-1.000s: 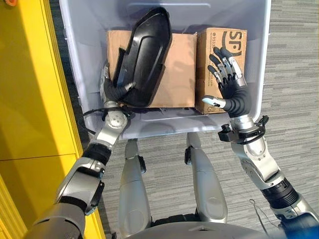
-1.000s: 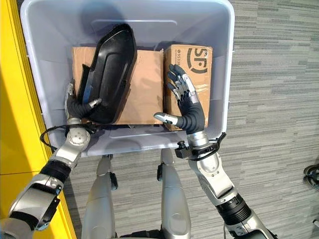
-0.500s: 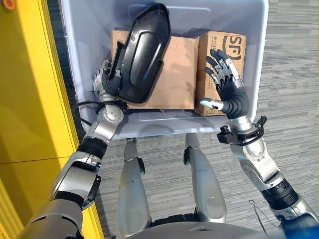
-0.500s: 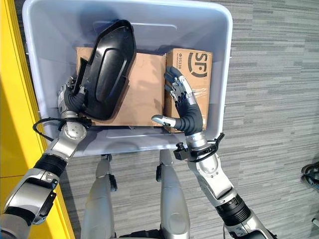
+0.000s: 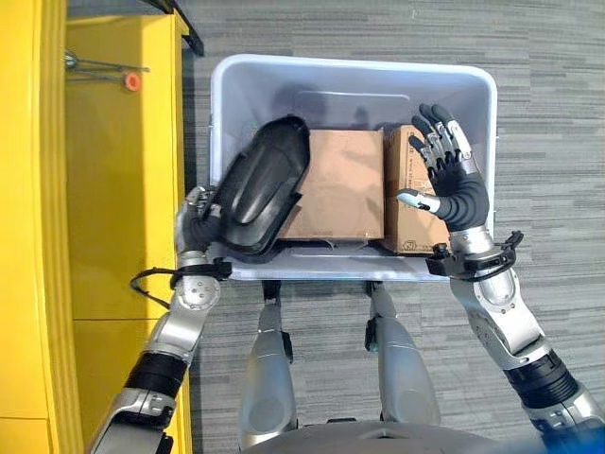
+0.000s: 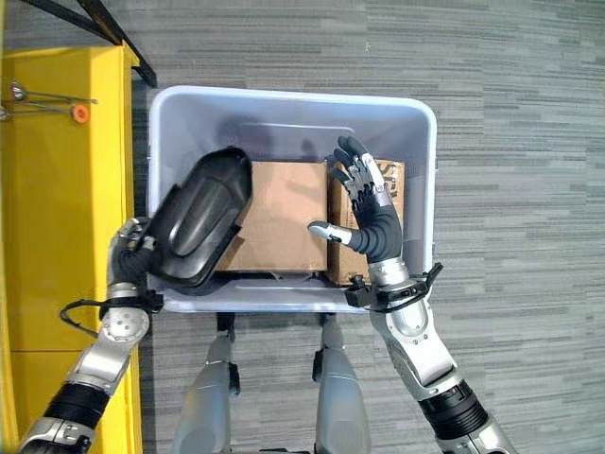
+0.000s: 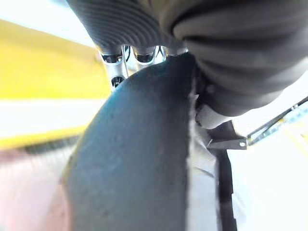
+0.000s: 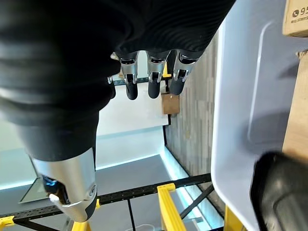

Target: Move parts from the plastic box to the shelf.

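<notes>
The plastic box (image 5: 352, 76) is the landmark: a pale grey tub standing on the striped grey floor (image 5: 548, 113), with the yellow shelf (image 5: 104, 189) along its left side. Inside the box lie two cardboard boxes, a larger one (image 5: 336, 184) in the middle and a smaller printed one (image 5: 408, 203) just beside it toward the box's right wall.

The left hand (image 5: 197, 225) is at the box's near left corner, its fingers clenched round the lower edge of a black moulded part (image 5: 257, 189). The part is tilted and lifted above the box's near left rim, overlapping the larger cardboard box and reaching toward the box's far wall. In the left wrist view the part's dark shell (image 7: 134, 159) lies right under the hand's fingers (image 7: 114, 72).

The right hand (image 5: 454, 180) hangs over the box's near right part, above the smaller cardboard box, with its fingers straight and spread, thumb out toward the middle, grasping nothing. The right wrist view shows its straight fingers (image 8: 153, 79) and the box's pale wall (image 8: 240, 96) beside them.

On the shelf's far end, beyond the box's far left corner, lies a thin metal piece with an orange knob (image 5: 132, 81).
</notes>
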